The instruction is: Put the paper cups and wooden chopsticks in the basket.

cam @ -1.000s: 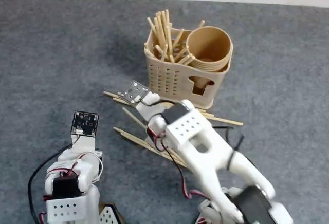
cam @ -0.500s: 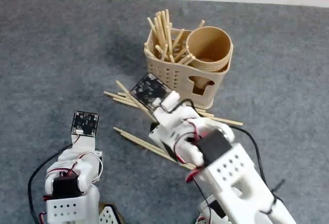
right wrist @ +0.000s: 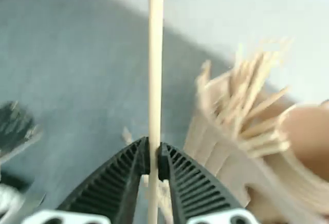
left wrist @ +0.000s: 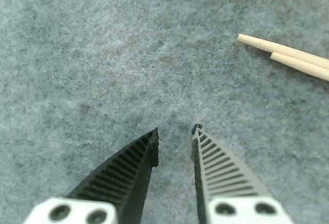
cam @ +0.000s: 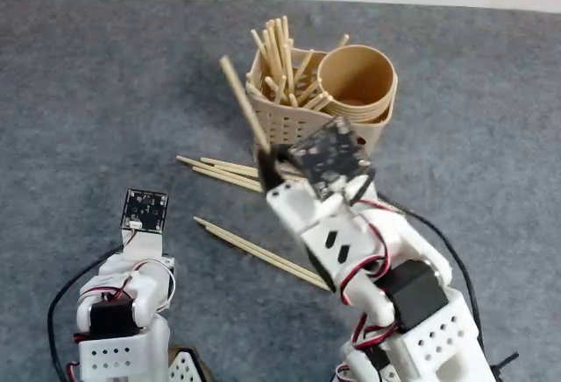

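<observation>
Right jaws clamp one chopstick [cam: 244, 106], long axis toward eleven o'clock; basket [cam: 294, 132] seemingly at one o'clock from them; left jaws gape empty.

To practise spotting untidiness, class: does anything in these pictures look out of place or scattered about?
Yes. Several loose chopsticks lie scattered on the mat between the basket and the arms, not inside it. The right pincer grips one chopstick, raised beside the basket.

Beige slotted basket [cam: 294, 128]; tan paper cups [cam: 355, 75]; pale chopsticks [cam: 254, 251]; speckled grey table [cam: 105, 93]; black ribbed right claw [right wrist: 154, 152]
</observation>
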Controlling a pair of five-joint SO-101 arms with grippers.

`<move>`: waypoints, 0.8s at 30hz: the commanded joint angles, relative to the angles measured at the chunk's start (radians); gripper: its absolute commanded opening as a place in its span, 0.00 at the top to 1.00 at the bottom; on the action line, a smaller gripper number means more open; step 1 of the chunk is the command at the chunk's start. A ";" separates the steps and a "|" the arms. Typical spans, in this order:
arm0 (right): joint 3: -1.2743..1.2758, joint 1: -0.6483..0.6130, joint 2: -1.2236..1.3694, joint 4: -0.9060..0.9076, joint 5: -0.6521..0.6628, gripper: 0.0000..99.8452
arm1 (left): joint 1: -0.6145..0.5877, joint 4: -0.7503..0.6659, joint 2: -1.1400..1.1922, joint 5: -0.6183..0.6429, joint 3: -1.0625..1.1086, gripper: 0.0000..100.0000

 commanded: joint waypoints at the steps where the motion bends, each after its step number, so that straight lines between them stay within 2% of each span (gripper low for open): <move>1: -0.019 0.061 -0.021 -0.182 -0.009 1.00 | -0.005 0.005 0.001 0.006 0.021 0.88; 6: -0.019 0.093 -0.019 -0.487 -0.009 1.00 | -0.005 0.005 0.001 0.006 0.021 0.88; 13: -0.019 0.094 0.074 -0.776 -0.005 1.00 | -0.005 0.005 0.001 0.006 0.021 0.88; 20: -0.019 0.196 0.291 -1.021 -0.011 1.00 | -0.005 0.005 0.001 0.006 0.021 0.88; 24: -0.019 0.213 0.406 -1.081 -0.011 1.00 | -0.005 0.005 0.001 0.006 0.021 0.88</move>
